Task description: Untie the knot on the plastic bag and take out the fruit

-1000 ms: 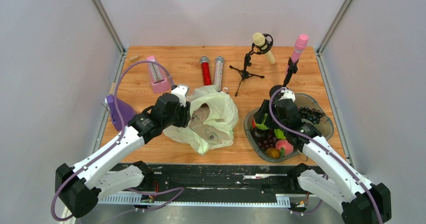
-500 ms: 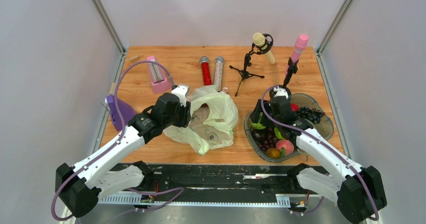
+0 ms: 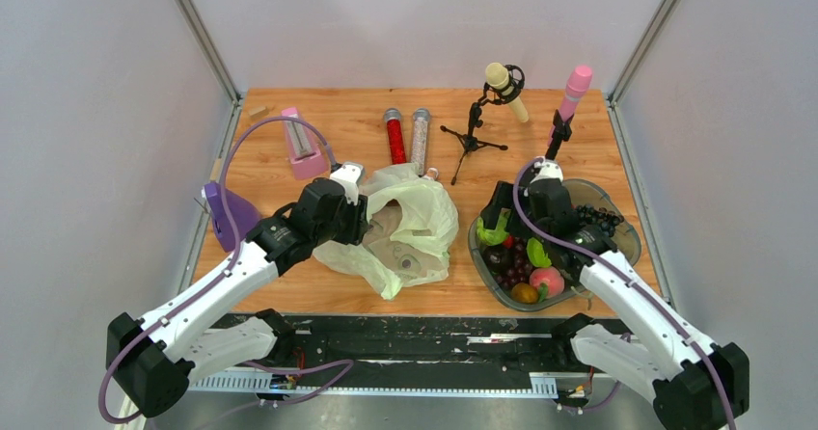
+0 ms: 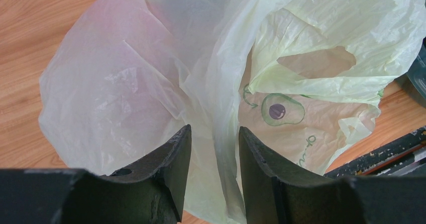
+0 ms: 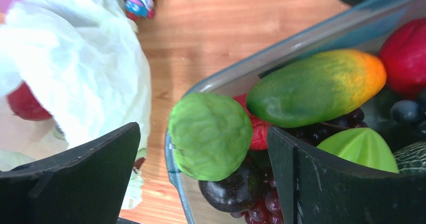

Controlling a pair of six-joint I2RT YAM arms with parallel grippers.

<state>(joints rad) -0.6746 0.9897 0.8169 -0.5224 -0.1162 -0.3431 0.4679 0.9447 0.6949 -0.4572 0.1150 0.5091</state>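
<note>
The pale green plastic bag [image 3: 415, 223] lies open at the table's middle. My left gripper [image 3: 359, 220] is at its left edge, part open around a fold of the film [image 4: 213, 133]. My right gripper [image 3: 497, 220] is open over the left rim of the clear tray [image 3: 617, 213]. The light green fruit [image 3: 489, 230] rests inside that rim between the fingers, touching neither [image 5: 210, 136]. A red round fruit [image 5: 25, 103] shows at the bag's mouth, mostly hidden by film.
The tray holds a green-orange mango [image 5: 316, 86], a dark plum [image 5: 233, 189], grapes [image 3: 598, 220] and a pink peach [image 3: 546, 281]. Two microphones on stands [image 3: 506, 83] are at the back. Two glitter tubes [image 3: 395, 136], a pink holder [image 3: 304, 150] and a purple object [image 3: 227, 213] are also there.
My right gripper has opened fully and risen slightly over the tray, and the green fruit now lies free at the tray's left rim. The left arm has not moved.
</note>
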